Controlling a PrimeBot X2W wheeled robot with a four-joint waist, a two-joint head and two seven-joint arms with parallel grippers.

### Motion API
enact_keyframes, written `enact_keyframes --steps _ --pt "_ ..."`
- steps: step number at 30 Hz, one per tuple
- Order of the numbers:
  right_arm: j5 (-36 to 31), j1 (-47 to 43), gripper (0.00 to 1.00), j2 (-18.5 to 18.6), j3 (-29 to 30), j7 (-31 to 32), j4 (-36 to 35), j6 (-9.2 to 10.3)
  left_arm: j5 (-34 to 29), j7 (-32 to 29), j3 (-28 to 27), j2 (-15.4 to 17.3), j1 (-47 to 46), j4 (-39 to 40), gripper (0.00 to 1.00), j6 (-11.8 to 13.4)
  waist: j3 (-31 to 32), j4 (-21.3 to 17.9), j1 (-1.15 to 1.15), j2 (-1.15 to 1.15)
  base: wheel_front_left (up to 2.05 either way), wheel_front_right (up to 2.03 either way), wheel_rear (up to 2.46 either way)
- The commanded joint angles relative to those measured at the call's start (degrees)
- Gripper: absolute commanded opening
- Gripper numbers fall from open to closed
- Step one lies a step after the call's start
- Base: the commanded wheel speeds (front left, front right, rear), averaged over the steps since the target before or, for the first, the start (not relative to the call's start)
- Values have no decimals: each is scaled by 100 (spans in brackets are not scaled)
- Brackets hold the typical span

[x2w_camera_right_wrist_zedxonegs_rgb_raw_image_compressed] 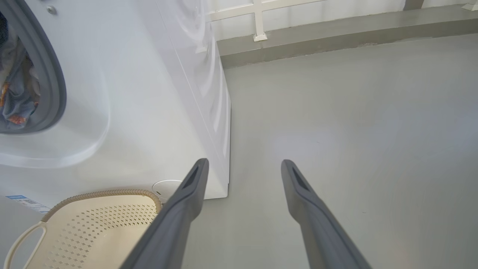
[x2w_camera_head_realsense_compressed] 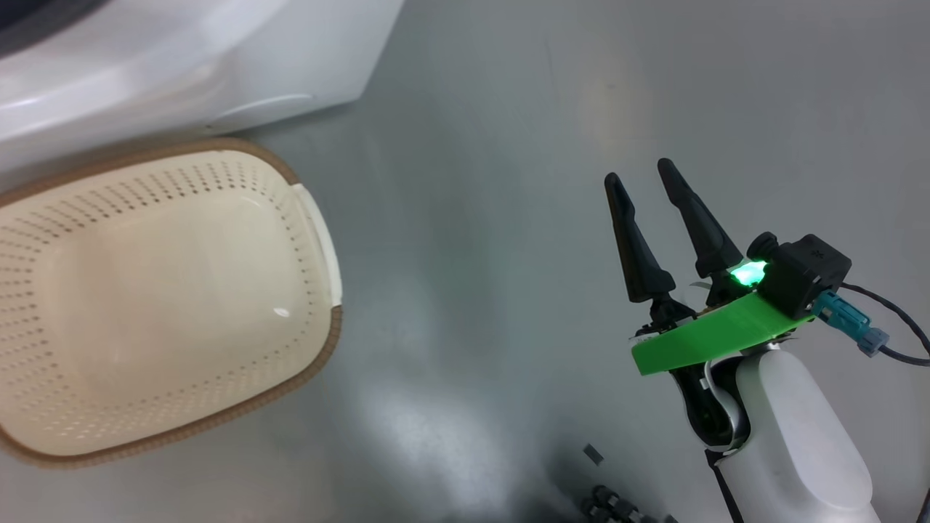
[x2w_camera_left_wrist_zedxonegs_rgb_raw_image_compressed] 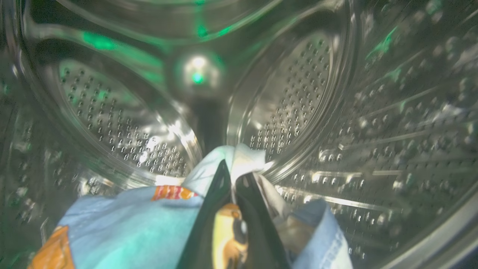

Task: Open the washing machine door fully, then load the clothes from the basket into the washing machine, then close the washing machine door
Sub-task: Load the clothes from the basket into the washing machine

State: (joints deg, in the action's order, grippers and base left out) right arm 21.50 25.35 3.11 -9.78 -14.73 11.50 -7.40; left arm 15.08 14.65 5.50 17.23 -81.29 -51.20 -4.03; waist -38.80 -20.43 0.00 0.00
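Left gripper: inside the washing machine, within the perforated steel drum. Its two dark fingers are pressed together and pinch a fold of the clothes, light-blue fabric with orange and yellow prints. White cloth bunches at the fingertips. The left wrist view is blurred, so it cannot be told whether the garment rests on the drum wall or hangs from the grip.

Right gripper: outside the washing machine, off past its front corner, over the grey floor. Its fingers stand spread apart with nothing between them. A green light glows at the base of the fingers.

Basket: on the floor directly in front of the washing machine, its brown rim close against the lower front panel. Cream bottom and perforated walls are in plain view.

Washing machine opening: in the right wrist view the grey gasket rings the mouth, and fabric with orange print shows inside it. A blue label sticker sits on the lower front panel, just beside the basket.
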Motion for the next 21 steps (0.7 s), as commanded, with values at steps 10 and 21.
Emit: enact_keyframes --steps 10,21 --pt "248 6 100 -23 -194 -27 -133 -9 -514 35 -622 99 219 1351 100 191 -310 -281 0 0 0 0 0" --pt "149 -11 100 -23 -184 -27 -65 -9 -464 14 -605 -65 13 -630 100 219 -9 -58 0 0 0 0 0"
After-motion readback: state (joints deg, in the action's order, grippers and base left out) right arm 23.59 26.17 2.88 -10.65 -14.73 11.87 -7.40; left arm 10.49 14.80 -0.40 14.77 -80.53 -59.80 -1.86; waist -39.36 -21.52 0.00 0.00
